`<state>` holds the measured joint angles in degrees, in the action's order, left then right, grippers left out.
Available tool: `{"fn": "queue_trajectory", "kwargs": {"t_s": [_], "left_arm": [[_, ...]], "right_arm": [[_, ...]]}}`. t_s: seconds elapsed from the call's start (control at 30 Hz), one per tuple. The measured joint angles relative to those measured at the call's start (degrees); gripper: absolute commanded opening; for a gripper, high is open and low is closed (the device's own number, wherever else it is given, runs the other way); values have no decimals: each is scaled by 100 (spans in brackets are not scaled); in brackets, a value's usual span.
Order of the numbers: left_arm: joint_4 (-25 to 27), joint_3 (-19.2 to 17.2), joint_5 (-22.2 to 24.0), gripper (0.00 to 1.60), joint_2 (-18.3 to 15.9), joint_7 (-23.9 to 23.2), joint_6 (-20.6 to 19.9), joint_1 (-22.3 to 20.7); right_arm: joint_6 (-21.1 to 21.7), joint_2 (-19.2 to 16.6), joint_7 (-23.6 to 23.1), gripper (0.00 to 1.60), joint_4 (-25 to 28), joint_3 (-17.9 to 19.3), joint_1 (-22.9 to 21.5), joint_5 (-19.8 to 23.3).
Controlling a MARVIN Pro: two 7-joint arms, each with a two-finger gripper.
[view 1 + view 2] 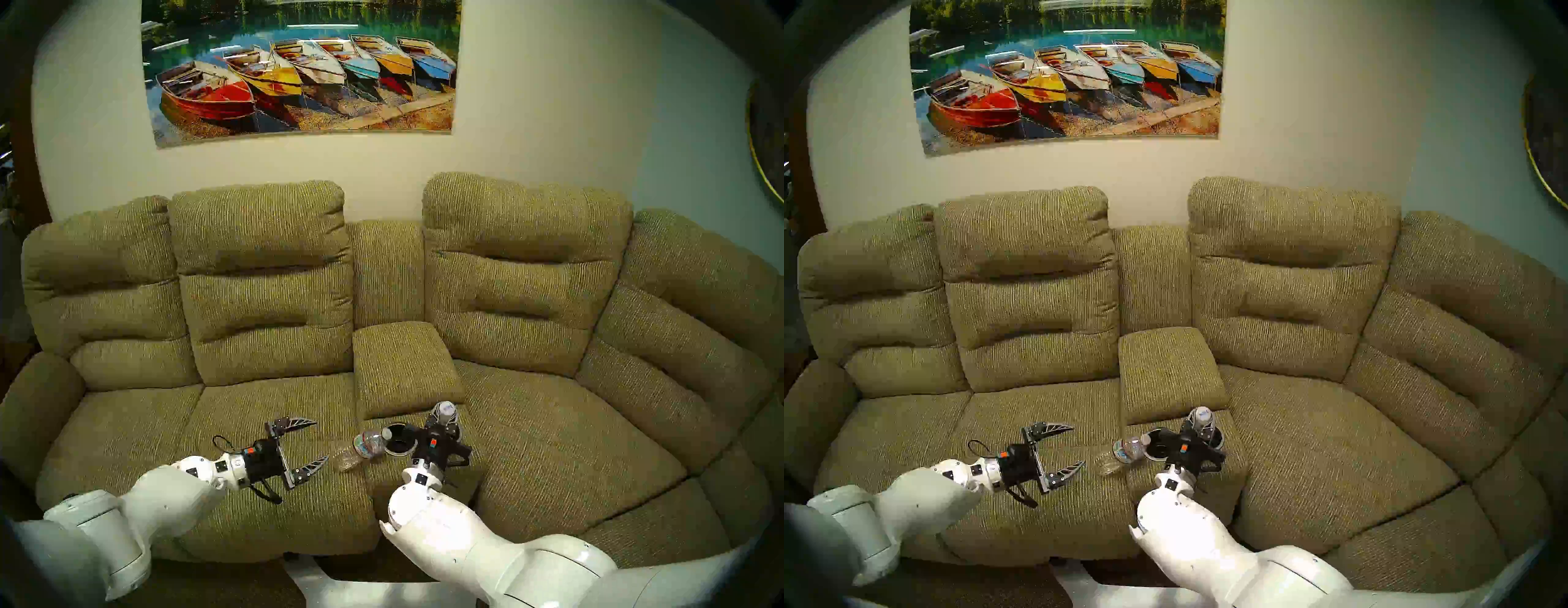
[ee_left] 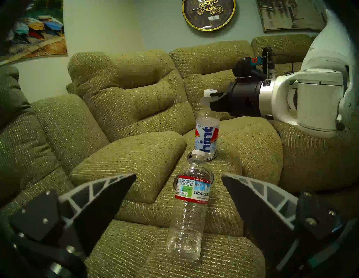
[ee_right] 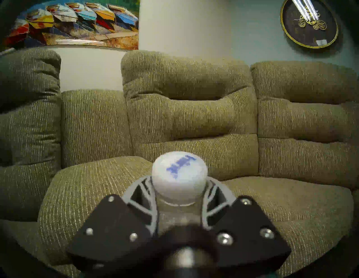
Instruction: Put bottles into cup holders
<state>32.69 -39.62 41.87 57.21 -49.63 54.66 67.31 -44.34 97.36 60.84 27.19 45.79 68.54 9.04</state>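
Note:
A clear bottle with a white cap and a "hint" label (image 2: 206, 134) stands upright, its base down in the far cup holder (image 2: 213, 156). My right gripper (image 3: 179, 203) is shut on its neck just under the cap (image 1: 443, 418). A second clear bottle with a red-banded Crystal Geyser label (image 2: 191, 201) lies on its side at the console's left edge (image 1: 365, 446), cap toward the near cup holder (image 1: 399, 441), a silver-rimmed black well that stands empty. My left gripper (image 1: 320, 439) hangs open just left of the lying bottle's base, with nothing between its fingers (image 2: 101, 194).
All this sits on an olive fabric sofa. A padded centre armrest (image 1: 403, 365) rises right behind the cup holders. Seat cushions (image 1: 551, 446) spread to both sides. A boat picture (image 1: 301, 68) and a round clock (image 2: 208, 13) hang on the wall.

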Motion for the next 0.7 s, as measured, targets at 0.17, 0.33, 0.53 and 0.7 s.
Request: {"fn": "queue_trajectory", "kwargs": {"t_s": [0.17,0.33,0.53,0.7], "left_arm": [[0,0,0,160,0,0,0,0],[0,0,0,160,0,0,0,0],[0,0,0,160,0,0,0,0],[0,0,0,160,0,0,0,0]], "right_arm": [[-143,128,-154,0,-408,207,-174,-11],[-209,214,-225,0,-736,363,-304,-15],[-365,307,-380,0,-1112,653,-459,137],[-465,395,-497,160,-1398,856,-581,313]]}}
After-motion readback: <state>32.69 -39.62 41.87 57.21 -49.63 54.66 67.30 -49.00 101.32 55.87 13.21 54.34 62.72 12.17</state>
